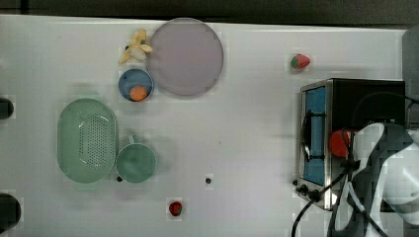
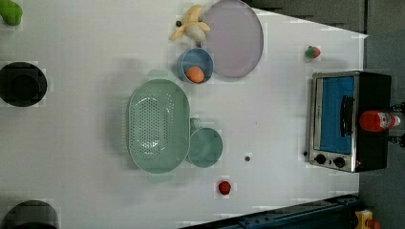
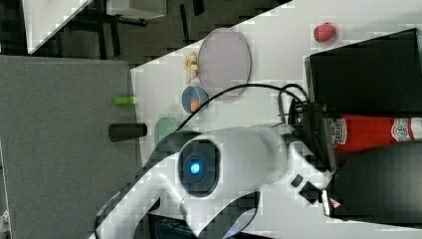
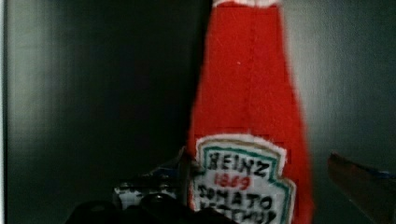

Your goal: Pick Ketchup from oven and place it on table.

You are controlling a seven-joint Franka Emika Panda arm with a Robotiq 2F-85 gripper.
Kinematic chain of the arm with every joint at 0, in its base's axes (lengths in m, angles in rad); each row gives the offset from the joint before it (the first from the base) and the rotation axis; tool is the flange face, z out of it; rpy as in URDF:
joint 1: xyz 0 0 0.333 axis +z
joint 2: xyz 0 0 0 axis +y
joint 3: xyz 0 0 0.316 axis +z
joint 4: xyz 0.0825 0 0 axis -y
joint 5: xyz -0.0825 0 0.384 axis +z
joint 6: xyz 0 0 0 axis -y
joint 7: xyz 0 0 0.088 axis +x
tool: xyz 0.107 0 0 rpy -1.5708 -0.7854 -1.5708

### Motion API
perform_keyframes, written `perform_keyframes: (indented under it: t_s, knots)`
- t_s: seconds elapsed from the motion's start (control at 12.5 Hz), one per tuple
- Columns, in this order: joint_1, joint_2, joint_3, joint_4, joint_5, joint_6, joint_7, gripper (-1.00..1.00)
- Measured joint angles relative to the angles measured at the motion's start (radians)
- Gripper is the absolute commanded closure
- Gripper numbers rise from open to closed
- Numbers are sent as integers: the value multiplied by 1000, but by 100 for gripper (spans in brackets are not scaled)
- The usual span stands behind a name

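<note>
The ketchup (image 1: pixel 339 143), a red bottle with a white-and-red label, lies on the black top of the oven (image 1: pixel 316 103), above the shut blue glass door. The left view shows the ketchup (image 2: pixel 376 120) on the oven (image 2: pixel 334 119) at the table's (image 1: pixel 237 123) edge. In the wrist view my gripper (image 4: pixel 259 184) is open around the ketchup (image 4: pixel 252 93): one finger (image 4: pixel 154 182) sits right against the label, the other finger (image 4: pixel 364 179) stands a little apart from it. In the right view the white arm (image 3: pixel 234 154) reaches to the ketchup (image 3: pixel 370 132).
A grey-lilac plate (image 1: pixel 185 57), a banana (image 1: pixel 136 47), a blue bowl (image 1: pixel 129 79) holding an orange ball, a green colander (image 1: pixel 88 139) and a green cup (image 1: pixel 136 162) lie across the top view's left half. Two strawberries (image 1: pixel 300 60) (image 1: pixel 175 208) sit loose on the table.
</note>
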Motion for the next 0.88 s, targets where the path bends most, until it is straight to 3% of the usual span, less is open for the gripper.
perform_keyframes:
  t_s: [0.32, 0.4, 0.56, 0.64, 0.88]
  knots:
    - [6, 27, 10, 2, 10, -8, 22, -100]
    - [12, 30, 12, 2, 10, -4, 22, -93]
    - [15, 36, 19, 6, 10, 12, 22, -43]
    - [16, 36, 17, 5, 15, 18, 22, -29]
    - [14, 33, 4, 10, 35, 18, 22, -29]
